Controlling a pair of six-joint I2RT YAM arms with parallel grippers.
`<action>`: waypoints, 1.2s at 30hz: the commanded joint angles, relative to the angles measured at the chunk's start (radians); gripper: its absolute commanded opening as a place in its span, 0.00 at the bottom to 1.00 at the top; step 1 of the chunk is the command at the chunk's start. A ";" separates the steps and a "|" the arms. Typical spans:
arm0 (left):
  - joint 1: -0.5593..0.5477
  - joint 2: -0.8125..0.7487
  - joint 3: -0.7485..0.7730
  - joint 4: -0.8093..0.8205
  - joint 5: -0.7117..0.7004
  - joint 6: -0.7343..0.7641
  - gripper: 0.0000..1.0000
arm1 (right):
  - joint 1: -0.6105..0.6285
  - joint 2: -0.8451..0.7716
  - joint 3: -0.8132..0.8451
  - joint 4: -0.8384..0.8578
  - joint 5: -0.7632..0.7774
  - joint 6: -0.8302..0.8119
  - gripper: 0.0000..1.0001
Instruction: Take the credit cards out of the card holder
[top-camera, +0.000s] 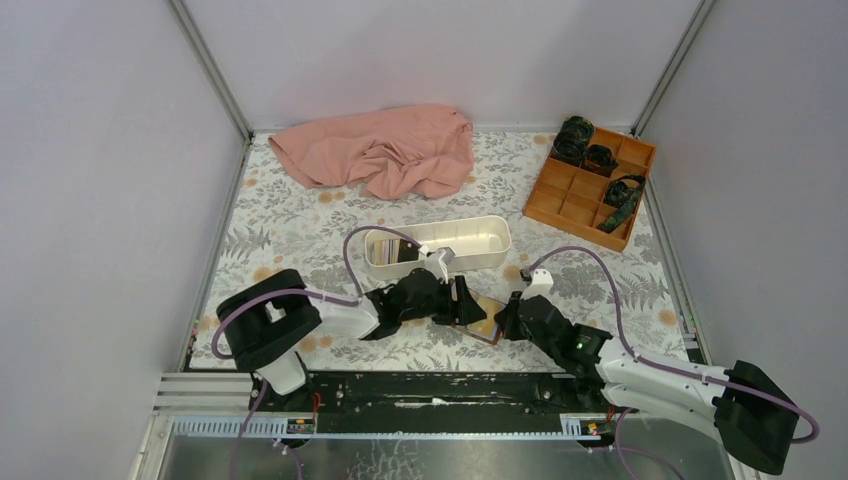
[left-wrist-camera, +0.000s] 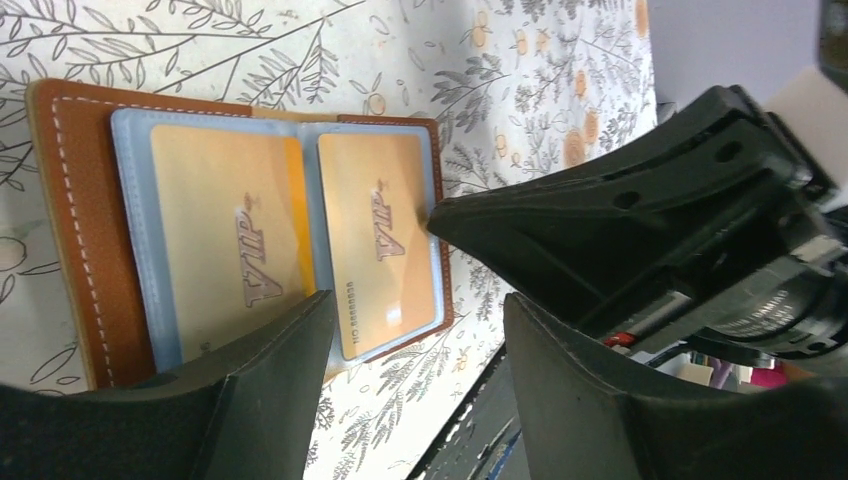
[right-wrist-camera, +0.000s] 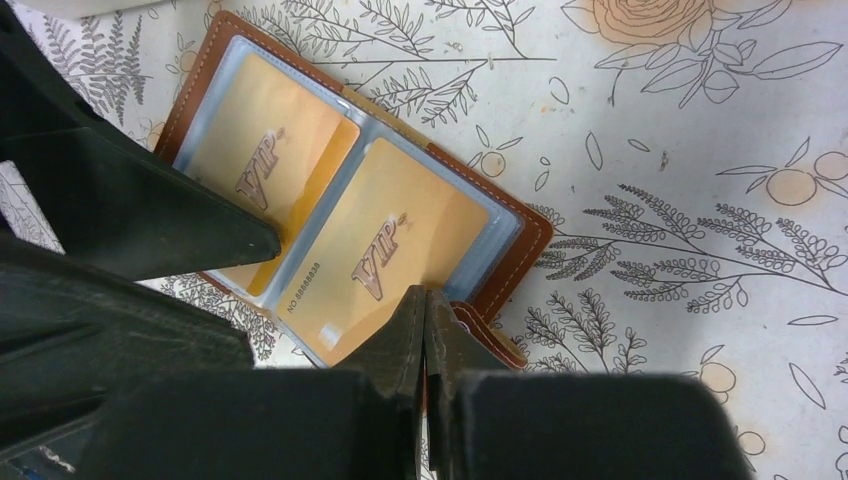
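Barely begun: both cards in their sleeves

Brown leather bifold card holder (left-wrist-camera: 88, 230) lies open on the floral bench (right-wrist-camera: 700, 150). Two yellow-orange plastic cards (left-wrist-camera: 225, 230) sit inside. Right pincer (right-wrist-camera: 425, 310) closed on holder's edge. Left pincer (left-wrist-camera: 420, 330) apart, gripping nothing.

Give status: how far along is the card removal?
Done: the card holder lies open flat. In hand: the right tool, shut, pinches the holder's edge by one card; the left tool hangs open over the pages. Left: both yellow cards visible sit in their clear sleeves, none gripped. What stands in the white tray is too small to tell.
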 joint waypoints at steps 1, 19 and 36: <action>0.007 0.033 0.029 -0.034 -0.010 0.020 0.70 | 0.003 -0.040 -0.009 0.010 0.042 0.010 0.00; 0.008 0.097 0.039 0.074 0.061 -0.014 0.67 | -0.018 0.020 -0.038 0.075 -0.021 0.038 0.00; 0.016 0.175 -0.014 0.380 0.196 -0.145 0.56 | -0.036 0.086 -0.050 0.134 -0.049 0.030 0.00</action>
